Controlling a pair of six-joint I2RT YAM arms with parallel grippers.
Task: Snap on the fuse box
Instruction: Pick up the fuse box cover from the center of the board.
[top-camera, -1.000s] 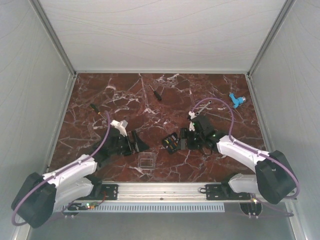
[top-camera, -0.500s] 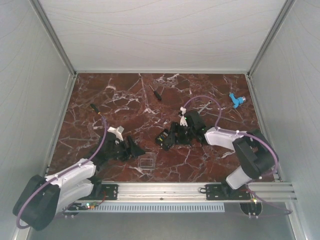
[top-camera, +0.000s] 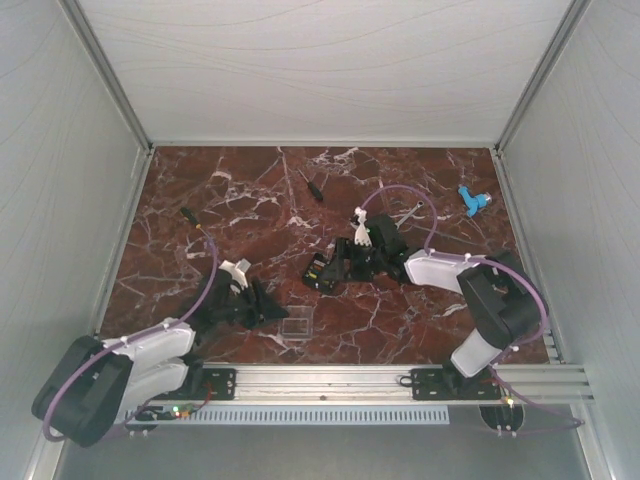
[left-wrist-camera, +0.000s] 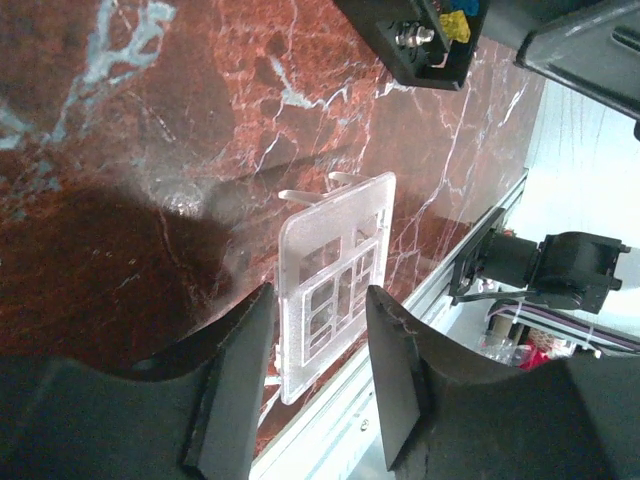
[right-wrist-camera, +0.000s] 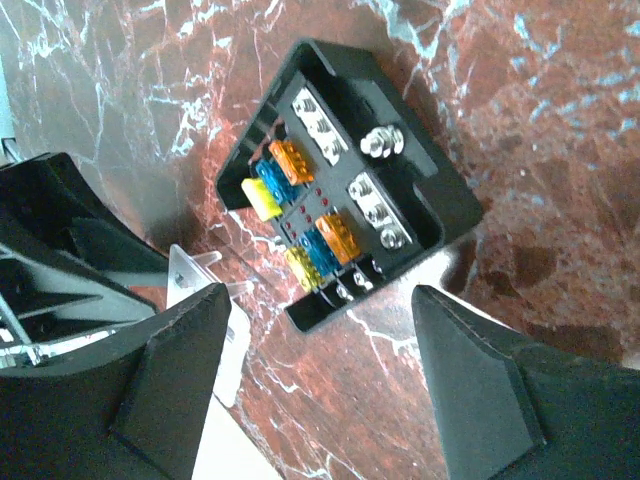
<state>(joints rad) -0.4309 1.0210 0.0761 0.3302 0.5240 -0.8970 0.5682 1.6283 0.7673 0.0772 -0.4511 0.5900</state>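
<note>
Now, both released: left hand (left-wrist-camera: 320, 300) lines up on the lid (left-wrist-camera: 335, 285) near the box (right-wrist-camera: 345, 190), right hand (right-wrist-camera: 320, 300) beside it. Pinch lid edges squarely.

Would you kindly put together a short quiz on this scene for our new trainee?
1. True or false: the clear lid is already snapped onto the fuse box.
2. In the left wrist view, what shows between the fingers of the left gripper? A: the clear lid. B: a screwdriver. C: the fuse box.
3. Fill in: the right gripper, with the fuse box ahead of it, is ____ (open or shut).

Key: 1 false, the lid lies on the table apart from the box, whose coloured fuses are uncovered; 2 A; 3 open.
</note>
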